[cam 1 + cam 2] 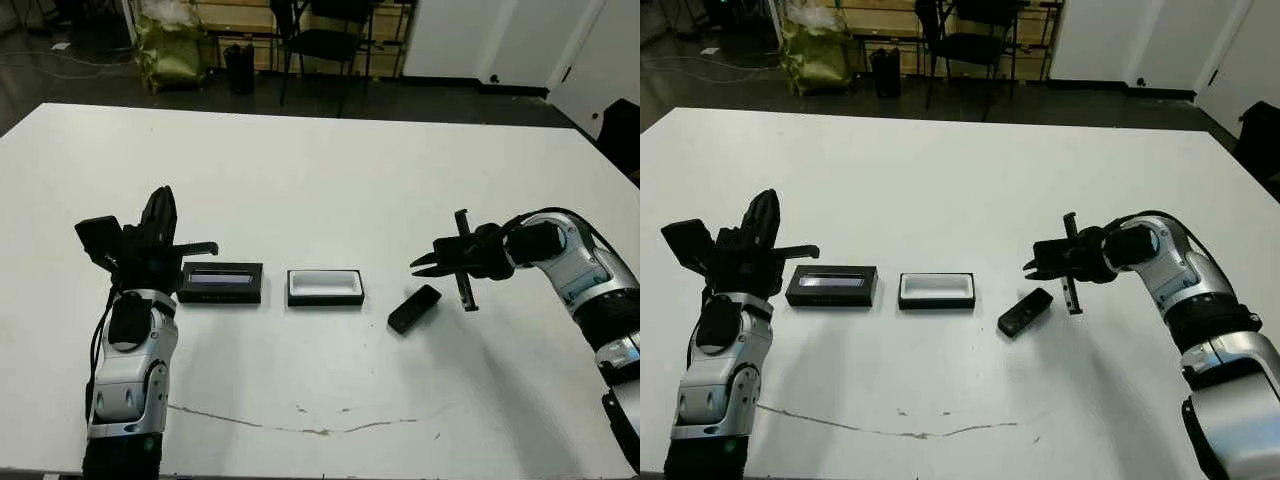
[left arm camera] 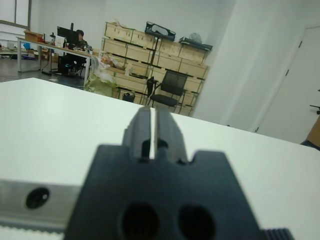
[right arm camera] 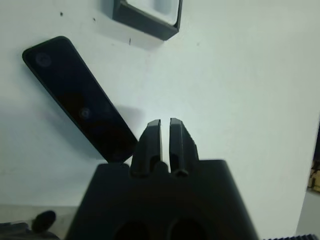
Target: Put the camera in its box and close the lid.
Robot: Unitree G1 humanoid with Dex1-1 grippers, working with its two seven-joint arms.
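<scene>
Storage room with stacked wooden crates, a black chair and a far desk where a person sits; in front, a white table (image 1: 320, 170) marked by a thin brownish streak near its front edge. Three task items lie in a row across the middle: the lid (image 1: 221, 282) at left with its pale strip up, the box (image 1: 325, 287) at centre with its white lining exposed and nothing in it, and the camera (image 1: 414, 308) at right, flat on the table, well clear of the box. The camera's long axis runs diagonally, its far end pointing toward the right gripper (image 1: 424, 264). That gripper hangs just above and beyond the camera's far end, aimed toward the box; its fingers (image 3: 161, 140) are pressed together, holding nothing, and in the right wrist view the camera sits just beside the tips, not between them. The left gripper (image 1: 160, 210) is held about level above the table beside the lid, fingers likewise closed and empty. Judgement: the right arm is plainly nearer the camera; the fingers must part and turn across the short width before any grasp.
</scene>
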